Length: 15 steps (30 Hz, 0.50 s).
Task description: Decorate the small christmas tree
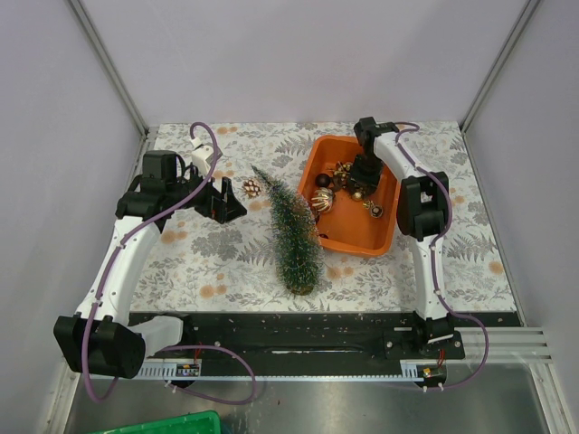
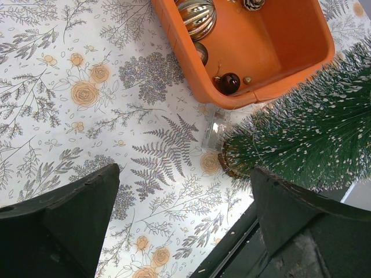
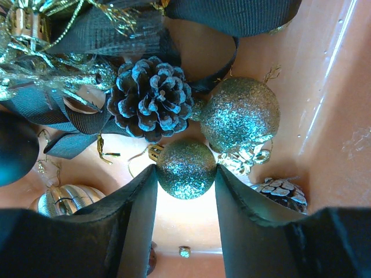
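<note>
The small christmas tree (image 1: 291, 231) stands upright on the floral cloth, tip up, brown base (image 1: 301, 287) down. It also shows in the left wrist view (image 2: 313, 139). The orange tray (image 1: 384, 231) of ornaments sits right of it. My right gripper (image 1: 364, 174) is down in the tray. In the right wrist view it (image 3: 185, 174) is shut on a small glittery ball (image 3: 186, 165), one finger touching each side. My left gripper (image 1: 231, 201) hovers left of the tree's tip, open and empty (image 2: 185, 191).
A loose brown pinecone (image 1: 251, 188) lies on the cloth by my left gripper. Round the held ball are a frosted pinecone (image 3: 152, 98), a bigger glitter ball (image 3: 240, 114), black ribbon (image 3: 98, 29) and a silver ribbed ball (image 3: 64, 200). A small clear plastic piece (image 2: 215, 130) lies beside the tree's base.
</note>
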Available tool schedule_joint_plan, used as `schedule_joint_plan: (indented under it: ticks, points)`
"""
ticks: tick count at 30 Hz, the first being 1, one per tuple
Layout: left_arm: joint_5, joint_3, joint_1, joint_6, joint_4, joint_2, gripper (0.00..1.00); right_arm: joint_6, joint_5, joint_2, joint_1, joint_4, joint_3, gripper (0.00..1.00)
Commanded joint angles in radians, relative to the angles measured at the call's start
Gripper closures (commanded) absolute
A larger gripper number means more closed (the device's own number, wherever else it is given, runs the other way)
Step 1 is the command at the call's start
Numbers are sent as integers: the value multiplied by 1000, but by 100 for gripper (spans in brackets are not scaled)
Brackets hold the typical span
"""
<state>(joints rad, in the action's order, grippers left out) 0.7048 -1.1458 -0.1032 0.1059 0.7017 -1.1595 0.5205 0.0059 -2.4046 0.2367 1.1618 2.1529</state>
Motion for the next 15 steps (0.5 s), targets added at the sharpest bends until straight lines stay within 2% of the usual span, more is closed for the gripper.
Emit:
schedule_joint_plan:
  ticks: [1, 7, 15]
  points:
    - [2, -26, 7, 17, -30, 15, 1, 3, -3, 41, -5, -8, -10, 57]
    - [4, -28, 7, 15, -30, 12, 1, 15, -3, 145, -5, -66, -111, 64]
    - [33, -26, 5, -8, -33, 7, 1, 27, -96, 424, -5, -146, -290, 65]
